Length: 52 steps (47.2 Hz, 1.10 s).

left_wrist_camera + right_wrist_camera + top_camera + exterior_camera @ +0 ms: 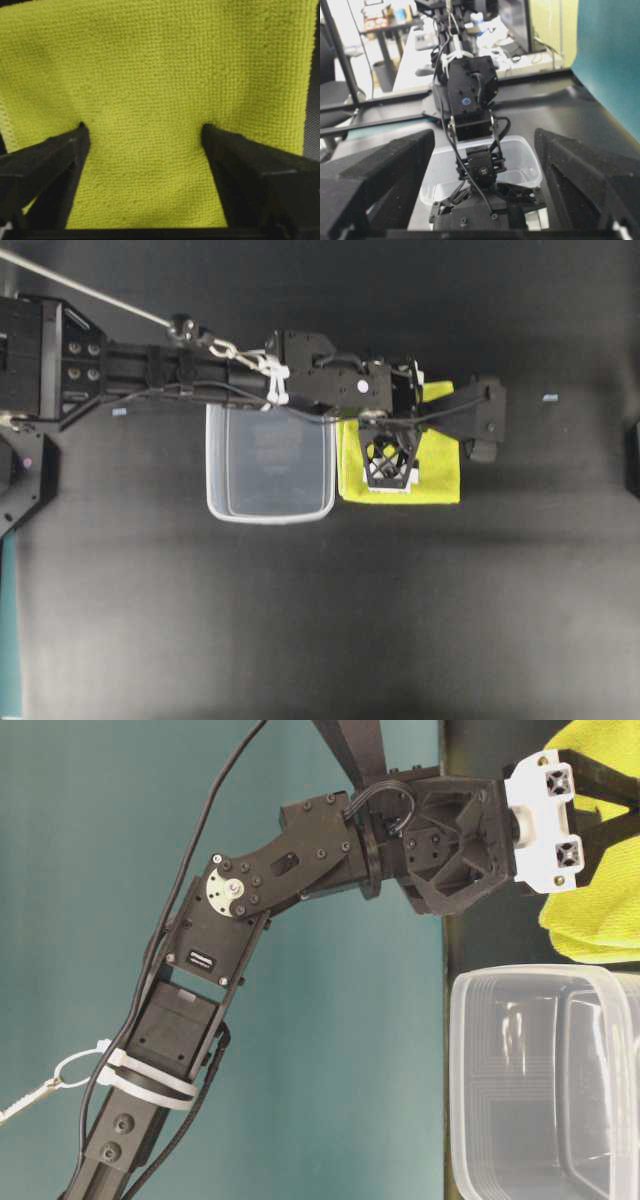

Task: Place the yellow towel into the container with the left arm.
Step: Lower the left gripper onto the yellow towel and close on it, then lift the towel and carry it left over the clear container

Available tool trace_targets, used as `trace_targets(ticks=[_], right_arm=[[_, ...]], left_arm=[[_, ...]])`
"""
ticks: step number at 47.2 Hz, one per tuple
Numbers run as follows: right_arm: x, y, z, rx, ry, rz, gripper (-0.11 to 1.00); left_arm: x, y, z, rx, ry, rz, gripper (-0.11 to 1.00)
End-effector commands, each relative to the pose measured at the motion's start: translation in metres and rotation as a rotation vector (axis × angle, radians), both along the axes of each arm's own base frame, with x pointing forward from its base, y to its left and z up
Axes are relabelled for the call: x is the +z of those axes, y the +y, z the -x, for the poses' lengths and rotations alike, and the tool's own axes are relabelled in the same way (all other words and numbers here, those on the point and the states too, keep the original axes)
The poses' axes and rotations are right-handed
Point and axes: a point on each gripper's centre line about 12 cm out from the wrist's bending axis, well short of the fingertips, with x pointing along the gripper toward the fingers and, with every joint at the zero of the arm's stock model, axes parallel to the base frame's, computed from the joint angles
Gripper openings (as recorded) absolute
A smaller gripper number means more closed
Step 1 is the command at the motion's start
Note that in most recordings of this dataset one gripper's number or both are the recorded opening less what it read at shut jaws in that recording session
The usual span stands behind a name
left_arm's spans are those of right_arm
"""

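The yellow towel [440,480] lies flat on the black table, right beside the clear container [270,515], which is empty. My left gripper [392,465] points down over the towel's middle. In the left wrist view, the left gripper [144,130] is open, and both black fingertips [80,132] rest on the fuzzy cloth [150,70], which lies flat between them. From table level a white bracket at the base of the black fingers stands just above the towel [600,890], next to the container [520,982]. The right gripper [484,132] is open and empty, facing the left arm and the container [522,167].
The left arm's black forearm [200,370] crosses above the container's back rim. A dark bracket on the left wrist [488,420] overhangs the towel's right edge. Small light marks [548,397] lie on the table. A teal panel [200,820] stands behind, with lab clutter [395,30] beyond.
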Motion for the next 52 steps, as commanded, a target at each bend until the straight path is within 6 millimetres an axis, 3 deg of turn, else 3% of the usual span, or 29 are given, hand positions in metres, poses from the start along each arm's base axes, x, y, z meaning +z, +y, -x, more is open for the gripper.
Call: trace_targets(ticks=[1, 9, 15, 19, 26, 34, 37, 44, 52], right_arm=[[0.006, 0.0, 0.0, -0.003, -0.014, -0.003, 0.78], [0.008, 0.0, 0.001, -0.003, -0.022, 0.0, 0.78], [0.01, 0.0, 0.002, -0.003, -0.031, -0.001, 0.78], [0.011, 0.0, 0.003, -0.002, -0.036, -0.002, 0.78], [0.012, 0.0, 0.003, -0.002, -0.04, -0.001, 0.78], [0.012, 0.0, 0.003, -0.006, -0.04, -0.001, 0.78], [0.013, -0.001, 0.004, -0.007, -0.043, 0.001, 0.78], [0.013, -0.001, 0.003, -0.007, -0.046, 0.0, 0.78], [0.012, -0.001, 0.003, -0.007, -0.039, -0.003, 0.78]], left_arm=[[-0.005, -0.007, 0.0, -0.015, 0.008, -0.002, 0.81], [0.002, -0.016, -0.003, -0.043, -0.01, -0.006, 0.35], [0.03, -0.016, -0.008, -0.055, -0.059, -0.013, 0.07], [0.056, -0.016, -0.009, -0.058, -0.086, -0.017, 0.07], [0.122, -0.021, 0.003, -0.058, -0.123, -0.018, 0.07], [0.202, -0.019, 0.047, -0.047, -0.142, -0.017, 0.07], [0.22, -0.016, 0.066, -0.036, -0.13, -0.016, 0.07], [0.234, -0.012, 0.115, -0.018, -0.059, -0.014, 0.07], [0.21, -0.011, 0.156, -0.008, -0.018, -0.01, 0.07]])
